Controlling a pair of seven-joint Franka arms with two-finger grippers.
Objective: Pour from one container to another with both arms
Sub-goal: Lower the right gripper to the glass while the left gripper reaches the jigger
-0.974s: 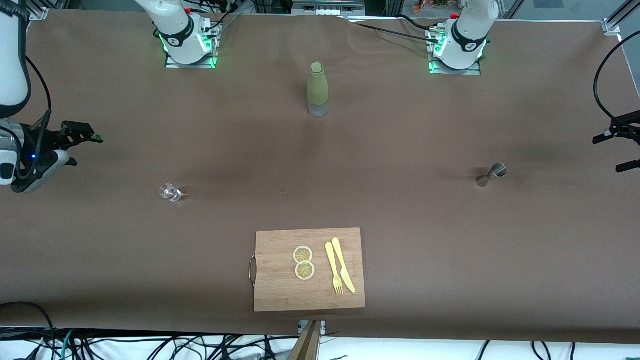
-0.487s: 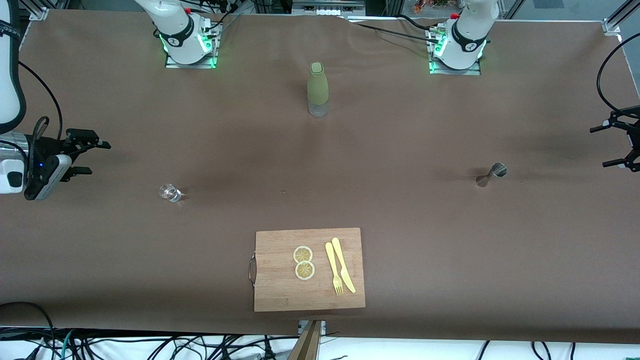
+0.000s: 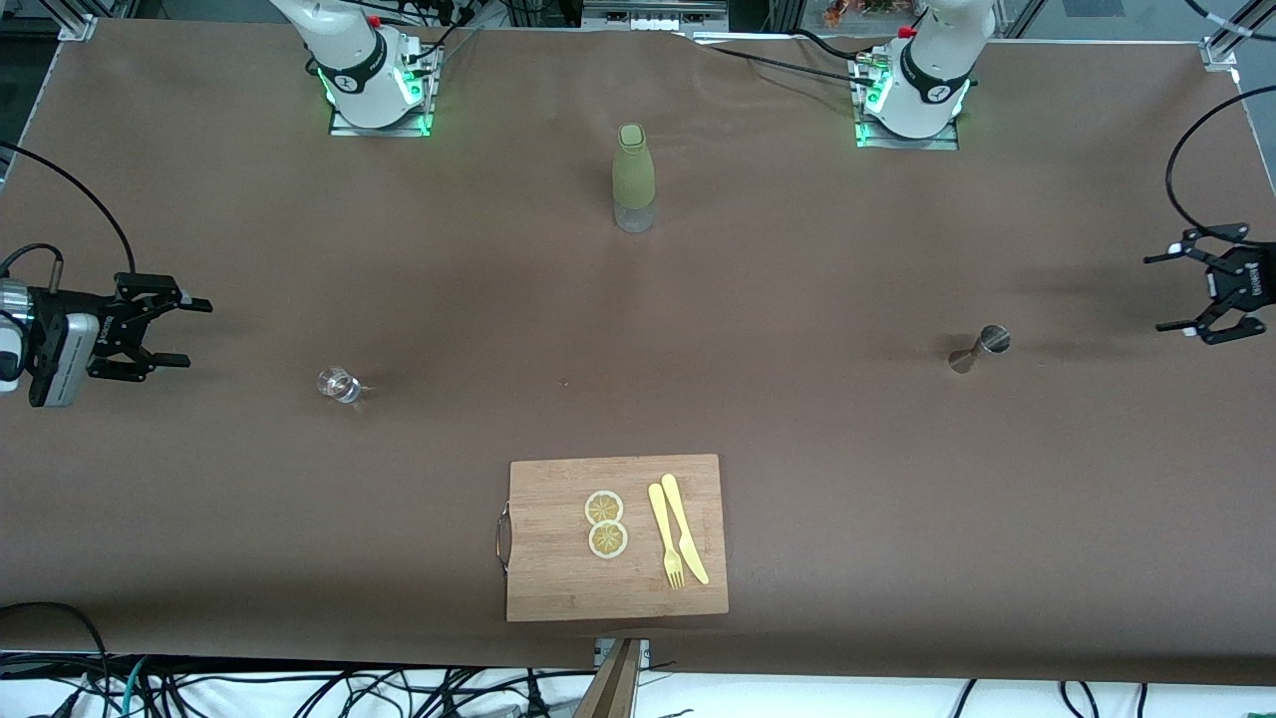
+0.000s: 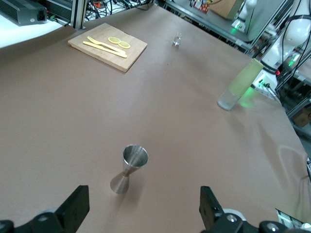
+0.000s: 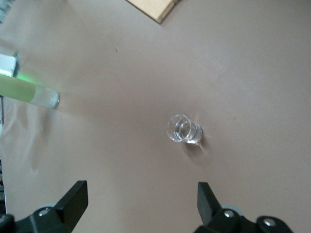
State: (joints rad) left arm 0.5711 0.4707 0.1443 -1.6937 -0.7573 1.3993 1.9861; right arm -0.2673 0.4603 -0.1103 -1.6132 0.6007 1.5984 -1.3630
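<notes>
The tiny clear glass (image 3: 339,385) stands on the brown table toward the right arm's end; the right wrist view shows this glass (image 5: 184,129) ahead of the fingers. My right gripper (image 3: 194,333) hovers open beside it, well apart, over the table's end. The steel jigger (image 3: 982,347) stands upright toward the left arm's end and shows as a jigger (image 4: 129,169) just ahead of the left wrist's fingers. My left gripper (image 3: 1158,294) is open, over the table's edge, apart from the jigger. Nothing is held between either pair of fingers.
A tall olive-green sleeved bottle (image 3: 633,178) stands mid-table between the two bases. A wooden cutting board (image 3: 698,479) with two lemon slices (image 3: 605,524), a yellow fork and a knife (image 3: 678,541) lies near the table's front edge.
Both grippers have come in from the table's ends, the right one levelling toward the glass, the left one moving in toward the jigger. Glass and jigger have not moved.
</notes>
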